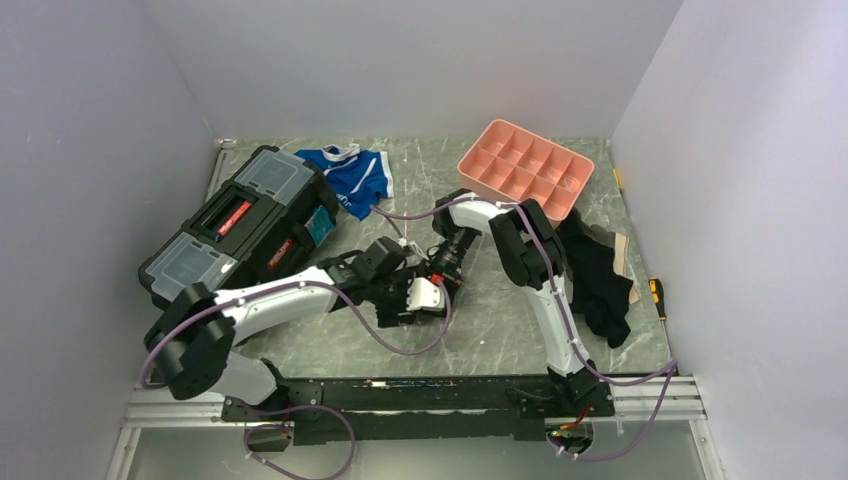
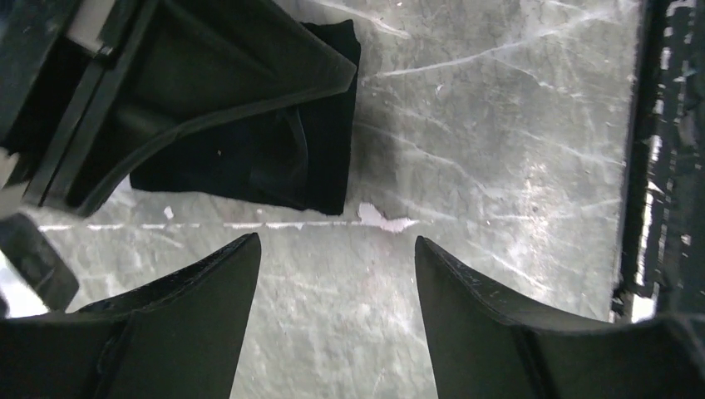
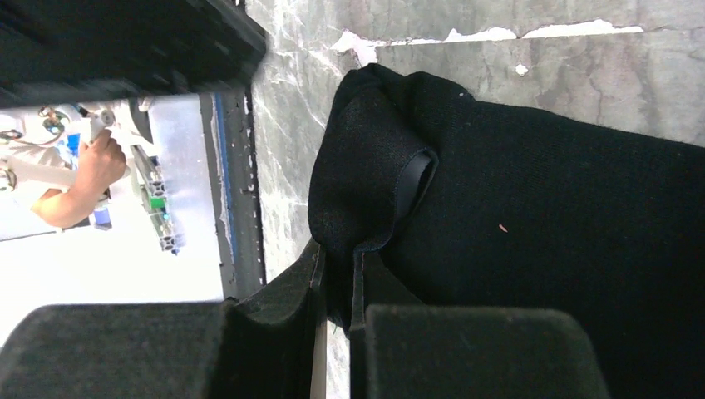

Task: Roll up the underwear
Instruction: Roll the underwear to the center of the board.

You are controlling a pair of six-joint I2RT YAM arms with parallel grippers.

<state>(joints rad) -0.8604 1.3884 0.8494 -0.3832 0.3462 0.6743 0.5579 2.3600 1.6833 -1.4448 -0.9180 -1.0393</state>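
Observation:
The underwear [image 3: 540, 208] is black fabric lying on the grey marbled table; it also shows in the left wrist view [image 2: 320, 141]. In the top view both grippers hide most of it at the table's middle. My right gripper [image 3: 337, 253] is shut on a folded edge of the underwear, and sits in the top view [image 1: 442, 268] just beyond the left one. Its fingers [image 2: 208, 83] rest over the fabric in the left wrist view. My left gripper [image 2: 337, 241] is open and empty over bare table just beside the fabric's edge, and shows in the top view [image 1: 412, 305].
A black toolbox [image 1: 240, 225] stands at the left. A blue-and-white shirt lies behind it. A pink compartment tray [image 1: 525, 165] stands at the back right. A pile of dark clothes [image 1: 600, 275] lies at the right, with a yellow-handled tool [image 1: 655, 292] beside it.

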